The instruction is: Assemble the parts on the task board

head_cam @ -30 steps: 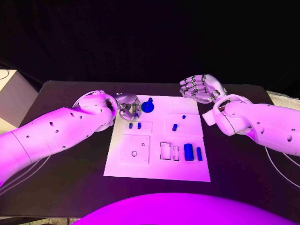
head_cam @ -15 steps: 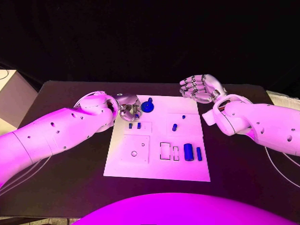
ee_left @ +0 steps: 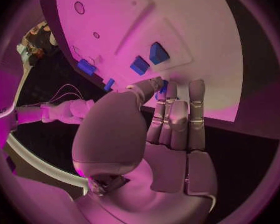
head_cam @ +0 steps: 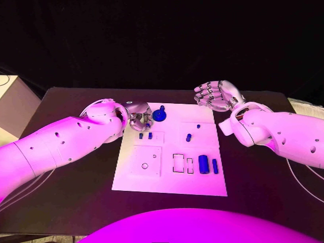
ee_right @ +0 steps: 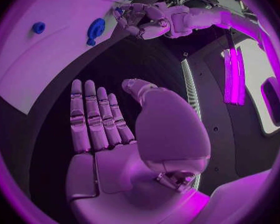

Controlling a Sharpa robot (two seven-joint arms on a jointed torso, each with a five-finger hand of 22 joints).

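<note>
The white task board (head_cam: 169, 182) lies in the middle of the black table. A round blue part (head_cam: 160, 115) stands near its far left corner. My left hand (head_cam: 138, 115) hovers just beside that part with fingers straight and the thumb bent toward them, gripping a small blue piece. A sliver of that small piece (ee_left: 164, 87) peeks past the fingertips. Two small blue pieces (head_cam: 145, 135) sit in a recess nearer me, and two blue bars (head_cam: 208, 164) stand further right. My right hand (head_cam: 216, 95) hangs over the far right corner, palm flat and empty (ee_right: 115, 129).
A pale box (head_cam: 5, 101) stands off the table's left edge and a white object (head_cam: 308, 107) at its right edge. Two more small blue pieces (head_cam: 191, 134) sit mid-board. Empty slots (head_cam: 183, 163) and a round hole (head_cam: 145, 165) mark the board's near half.
</note>
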